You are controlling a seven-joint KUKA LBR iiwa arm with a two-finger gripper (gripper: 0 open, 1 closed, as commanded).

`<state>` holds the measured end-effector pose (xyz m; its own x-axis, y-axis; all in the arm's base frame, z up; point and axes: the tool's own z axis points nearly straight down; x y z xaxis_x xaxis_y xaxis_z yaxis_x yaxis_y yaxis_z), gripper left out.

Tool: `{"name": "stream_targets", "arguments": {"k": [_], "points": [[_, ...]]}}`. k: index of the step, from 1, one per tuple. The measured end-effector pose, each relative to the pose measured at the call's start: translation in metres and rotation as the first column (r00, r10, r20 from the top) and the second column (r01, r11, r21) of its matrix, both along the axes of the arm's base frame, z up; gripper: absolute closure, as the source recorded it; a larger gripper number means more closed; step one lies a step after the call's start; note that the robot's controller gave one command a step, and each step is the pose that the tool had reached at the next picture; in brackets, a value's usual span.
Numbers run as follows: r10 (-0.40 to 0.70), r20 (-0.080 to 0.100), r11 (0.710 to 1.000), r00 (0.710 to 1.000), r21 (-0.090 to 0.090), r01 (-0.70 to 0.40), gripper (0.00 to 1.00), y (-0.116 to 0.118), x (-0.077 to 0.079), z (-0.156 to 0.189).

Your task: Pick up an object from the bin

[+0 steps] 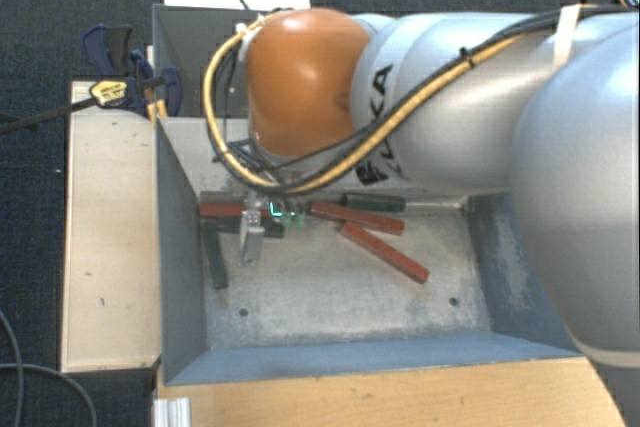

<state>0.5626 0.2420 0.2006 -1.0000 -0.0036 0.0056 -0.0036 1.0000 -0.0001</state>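
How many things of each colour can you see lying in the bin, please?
Red sticks: 3
Dark green sticks: 3
Total: 6 in view; the arm covers part of the bin.

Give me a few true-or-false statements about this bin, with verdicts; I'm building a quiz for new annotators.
1. The bin holds slim sticks, some red-brown and some dark green. True.
2. The longest red-brown stick stands upright against the left wall. False: it lies flat and slantwise on the floor, right of the middle.
3. The jaws are down in the bin's left part, close to a dark green stick that lies along the left wall. True.
4. The arm reaches in from the view's left. False: it comes in from the right, and its orange cover is over the bin's far side.
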Motion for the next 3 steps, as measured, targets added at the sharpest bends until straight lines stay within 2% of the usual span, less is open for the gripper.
{"name": "stream_targets", "arguments": {"k": [1, 2, 3], "points": [[0.294, 0.002, 0.956, 0.956, 0.000, -0.294, 0.00, -0.016, 0.023, -0.102], [0.355, 0.003, 0.935, 0.935, -0.003, -0.355, 0.00, -0.113, 0.019, -0.131], [0.550, 0.003, 0.835, 0.835, -0.001, -0.550, 0.00, -0.194, 0.003, -0.127]]}}
